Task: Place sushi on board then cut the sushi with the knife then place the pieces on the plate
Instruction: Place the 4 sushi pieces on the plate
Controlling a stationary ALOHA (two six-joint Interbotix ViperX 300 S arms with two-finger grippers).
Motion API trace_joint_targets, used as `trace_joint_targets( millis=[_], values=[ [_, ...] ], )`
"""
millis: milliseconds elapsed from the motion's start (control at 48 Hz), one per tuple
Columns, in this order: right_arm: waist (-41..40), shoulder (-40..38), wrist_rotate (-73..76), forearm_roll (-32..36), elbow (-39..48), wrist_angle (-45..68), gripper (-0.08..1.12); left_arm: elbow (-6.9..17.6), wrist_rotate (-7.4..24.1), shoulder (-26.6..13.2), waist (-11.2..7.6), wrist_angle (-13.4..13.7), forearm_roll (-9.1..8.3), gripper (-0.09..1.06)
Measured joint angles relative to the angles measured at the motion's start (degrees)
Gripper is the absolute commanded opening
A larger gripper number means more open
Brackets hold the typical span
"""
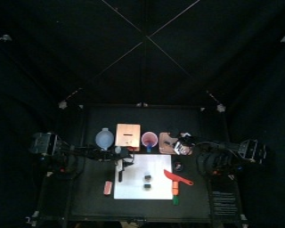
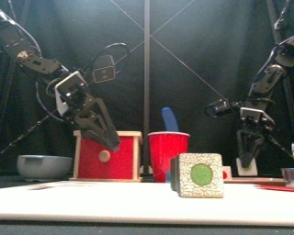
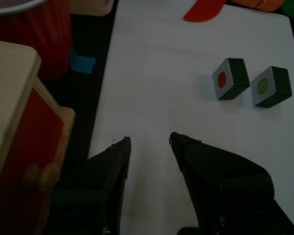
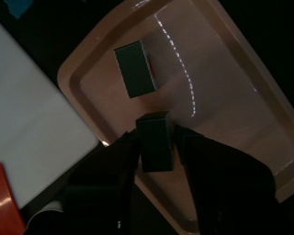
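On the white cutting board [image 3: 175, 92] stand two dark green sushi pieces [image 3: 228, 79] [image 3: 271, 86], which stand near and large in the front view [image 2: 198, 174]. My left gripper [image 3: 150, 139] hovers open above the board, short of the pieces and beside the wooden box. Over the pink plate [image 4: 235, 83] my right gripper [image 4: 156, 138] is shut on a sushi piece [image 4: 153, 147]. Another piece [image 4: 137, 69] lies flat on the plate beyond it. The red knife [image 1: 177, 180] lies at the board's right edge.
The wooden box with its red drawer front [image 2: 107, 156], the red cup [image 2: 169, 151] holding the blue knife [image 2: 169, 117], and the blue-grey bowl [image 2: 45, 166] stand along the back. A small pinkish-red toy [image 1: 108, 187] lies left of the board.
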State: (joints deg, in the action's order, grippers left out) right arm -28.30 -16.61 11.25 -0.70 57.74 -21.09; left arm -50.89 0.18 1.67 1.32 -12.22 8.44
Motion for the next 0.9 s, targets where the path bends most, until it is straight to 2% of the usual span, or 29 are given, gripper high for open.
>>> trace_joint_targets(
  millis=[354, 646, 896],
  values=[
    [0.4, -0.6, 0.1, -0.6, -1.1, -1.1, 0.79, 0.0, 0.1, 0.0, 0.09, 0.0, 0.09, 0.79],
    [14.6, -2.9, 0.2, -4.7, -7.7, -3.0, 0.79, 0.0, -0.2, 0.1, 0.09, 0.1, 0.18, 0.79],
    [27.2, 1.0, -0.2, -4.4, -12.2, 1.8, 0.79, 0.0, -0.2, 0.0, 0.09, 0.1, 0.18, 0.79]
  ],
)
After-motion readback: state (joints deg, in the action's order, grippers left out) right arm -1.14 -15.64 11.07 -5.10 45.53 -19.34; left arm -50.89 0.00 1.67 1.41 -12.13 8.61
